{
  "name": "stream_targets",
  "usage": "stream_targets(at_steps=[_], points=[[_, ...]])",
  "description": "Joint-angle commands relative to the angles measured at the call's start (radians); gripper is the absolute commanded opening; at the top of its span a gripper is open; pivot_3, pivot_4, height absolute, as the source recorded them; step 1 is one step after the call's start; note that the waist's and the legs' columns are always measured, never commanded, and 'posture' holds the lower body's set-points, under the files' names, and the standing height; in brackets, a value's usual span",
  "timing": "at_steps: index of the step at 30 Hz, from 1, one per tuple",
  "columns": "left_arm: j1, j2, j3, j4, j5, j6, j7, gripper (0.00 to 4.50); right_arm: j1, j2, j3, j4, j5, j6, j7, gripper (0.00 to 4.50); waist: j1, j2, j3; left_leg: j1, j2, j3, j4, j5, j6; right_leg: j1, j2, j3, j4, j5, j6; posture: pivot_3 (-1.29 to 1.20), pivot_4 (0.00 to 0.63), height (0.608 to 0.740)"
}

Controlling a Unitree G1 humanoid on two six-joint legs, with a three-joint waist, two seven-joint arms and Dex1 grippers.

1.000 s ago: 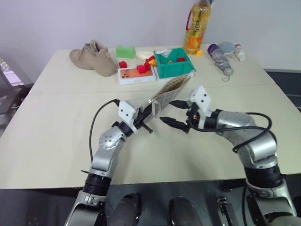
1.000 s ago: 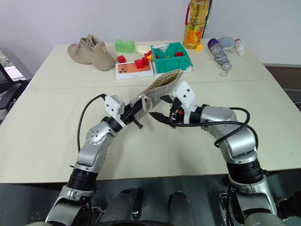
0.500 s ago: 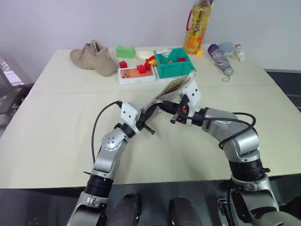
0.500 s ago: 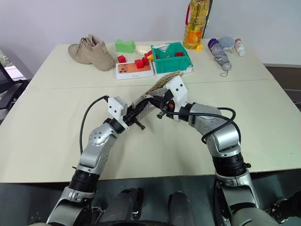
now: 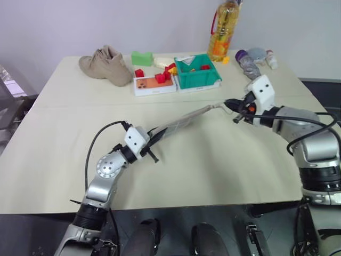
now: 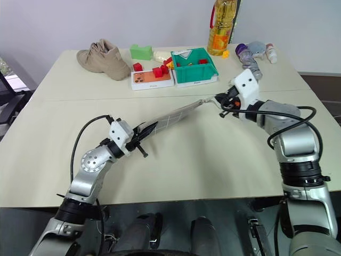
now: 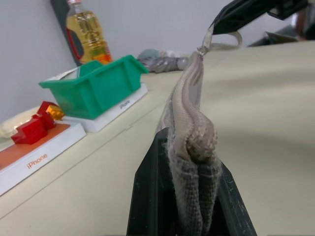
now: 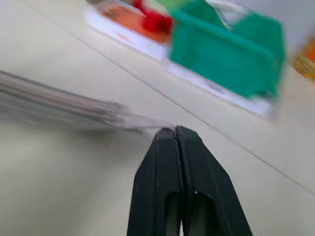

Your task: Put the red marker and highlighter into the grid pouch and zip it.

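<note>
Operator A: Which markings can be read?

Operator B: "iPhone" is printed in orange-red on the side of the white box (image 7: pixel 47 157). A small dark marking is seen on the white base (image 7: pixel 120 105) under the green bin (image 7: pixel 96 91); it is possibly also "iPhone", but cannot be confirmed.

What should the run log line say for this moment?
left gripper: shut on grey grid fabric pouch | right gripper: shut on zip pull | pouch: stretched above table
</note>
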Motion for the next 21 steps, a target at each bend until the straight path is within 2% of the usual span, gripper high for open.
stream_targets(at_steps=[1,2,5,11,12,18,21], points=[[0.024,0.036,0.037,-0.018,-0.038,0.032,-0.031,0.00,0.030,-0.046,-0.016,-0.016,-0.015,-0.040,0.045,0.02,-0.001,0.000,0.000,0.000,0.000,0.000,0.000,0.000,0.000,0.000,0.000,0.000,0.000,0.000,0.000,0.00,0.150,0.739],[0.026,0.042,0.040,-0.019,-0.054,0.044,-0.042,0.00,0.047,-0.049,-0.013,-0.028,-0.002,-0.041,0.070,0.02,-0.001,0.000,0.000,0.000,0.000,0.000,0.000,0.000,0.000,0.000,0.000,0.000,0.000,0.000,0.000,0.00,0.150,0.739],[0.032,0.054,0.053,-0.034,-0.110,0.133,-0.055,0.96,0.104,-0.050,-0.012,-0.068,0.042,-0.033,0.145,0.85,-0.002,0.000,0.000,0.000,0.000,0.000,0.000,0.000,0.000,0.000,0.000,0.000,0.000,0.000,0.000,0.00,0.150,0.739],[0.095,0.102,0.112,-0.106,-0.133,0.272,-0.018,3.98,0.217,-0.052,-0.038,-0.116,0.077,-0.047,0.201,3.96,-0.001,0.000,0.000,0.000,0.000,0.000,0.000,0.000,0.000,0.001,0.000,0.000,0.000,0.000,0.000,0.00,0.150,0.739],[0.120,0.114,0.133,-0.125,-0.139,0.303,-0.007,4.45,0.238,-0.056,-0.048,-0.118,0.080,-0.059,0.208,4.01,-0.001,0.000,0.000,0.000,0.000,0.000,0.000,0.000,0.000,0.001,0.000,0.000,0.000,0.000,0.000,0.00,0.150,0.739],[0.286,0.147,0.302,-0.189,-0.195,0.412,0.068,4.45,0.305,-0.016,-0.143,-0.071,0.104,-0.141,0.184,4.01,-0.003,0.000,0.000,0.000,0.000,0.000,0.000,0.000,0.000,0.001,0.000,0.000,0.000,0.000,0.000,0.00,0.150,0.739],[0.338,0.156,0.345,-0.206,-0.181,0.461,0.112,4.45,0.321,-0.002,-0.161,-0.052,0.109,-0.164,0.178,4.01,0.004,0.000,0.000,0.000,0.000,-0.001,0.000,0.000,0.000,0.001,0.000,0.001,0.000,0.000,0.000,0.00,0.150,0.739]])
